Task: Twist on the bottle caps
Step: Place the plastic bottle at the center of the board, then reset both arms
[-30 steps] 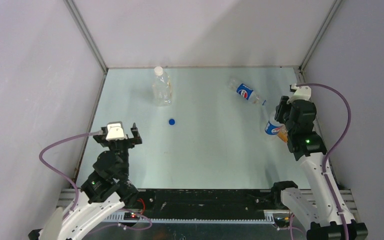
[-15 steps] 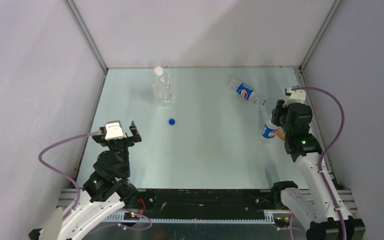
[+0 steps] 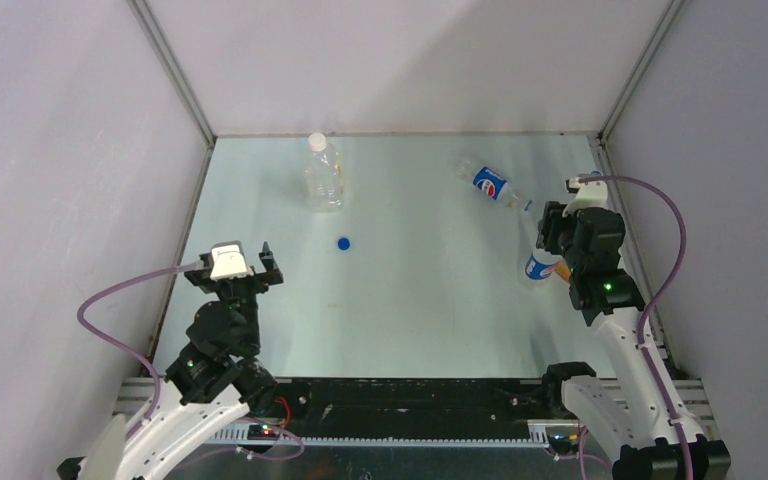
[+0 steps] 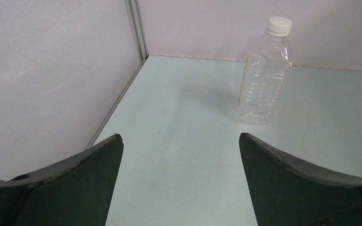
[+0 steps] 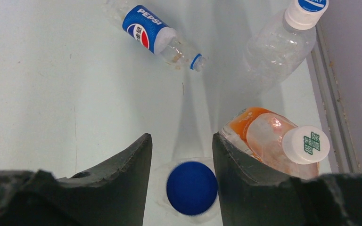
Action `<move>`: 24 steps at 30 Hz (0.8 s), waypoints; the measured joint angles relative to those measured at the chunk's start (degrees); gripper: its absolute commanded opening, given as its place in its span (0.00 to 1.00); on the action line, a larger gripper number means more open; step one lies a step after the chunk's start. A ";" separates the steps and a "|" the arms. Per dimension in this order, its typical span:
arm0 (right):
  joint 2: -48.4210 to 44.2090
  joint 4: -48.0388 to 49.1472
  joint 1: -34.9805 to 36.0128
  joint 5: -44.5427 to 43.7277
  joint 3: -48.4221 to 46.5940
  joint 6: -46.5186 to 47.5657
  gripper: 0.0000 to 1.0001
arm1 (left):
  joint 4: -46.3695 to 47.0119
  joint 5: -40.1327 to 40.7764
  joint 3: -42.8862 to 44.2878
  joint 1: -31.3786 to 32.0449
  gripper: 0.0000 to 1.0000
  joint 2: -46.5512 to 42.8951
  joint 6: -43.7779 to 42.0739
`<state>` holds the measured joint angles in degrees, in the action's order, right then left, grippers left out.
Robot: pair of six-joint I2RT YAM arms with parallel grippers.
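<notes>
A blue bottle cap (image 5: 191, 188) sits on the mouth of an upright blue-labelled bottle (image 3: 538, 266), seen from straight above. My right gripper (image 5: 180, 137) straddles it, open, with a clear gap on the left side of the cap and the right finger close beside it. A loose blue cap (image 3: 343, 243) lies on the table left of centre. A clear bottle (image 4: 264, 80) with a white cap (image 4: 279, 25) stands at the back left. My left gripper (image 4: 179, 141) hangs wide open over bare table, holding nothing.
A Pepsi bottle (image 5: 151, 30) lies on its side at the back right. An orange-labelled bottle (image 5: 259, 136) with a white cap leans just right of my right finger. A clear capped bottle (image 5: 278, 44) stands behind it, near the right wall rail (image 5: 330, 99).
My right gripper's jaws have spread apart around the blue cap, and the arm has shifted slightly left with the bottle. The left arm has not moved.
</notes>
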<state>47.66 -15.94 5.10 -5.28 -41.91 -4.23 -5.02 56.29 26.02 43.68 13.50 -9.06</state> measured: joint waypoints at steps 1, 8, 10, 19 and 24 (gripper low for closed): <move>0.00 0.00 0.00 0.17 0.00 0.17 0.55 | 0.00 -0.04 0.00 0.00 1.00 0.00 0.00; 0.02 -0.02 0.00 0.98 0.00 0.50 0.66 | -0.04 -0.98 0.00 0.00 1.00 0.00 0.00; 0.02 -0.02 0.00 1.01 0.00 0.72 0.71 | -0.07 -1.07 0.00 0.00 1.00 0.00 0.00; -0.52 -0.02 0.00 1.01 0.00 1.25 0.94 | -0.22 -1.44 0.00 0.00 1.00 0.04 0.00; -1.42 -0.09 0.00 0.98 0.00 1.22 0.99 | -0.22 -1.46 0.00 0.00 1.00 0.24 -0.04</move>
<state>46.24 -16.03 5.10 -4.29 -41.91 -3.01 -5.23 54.83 26.02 43.68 13.74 -9.10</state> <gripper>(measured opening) 0.974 0.996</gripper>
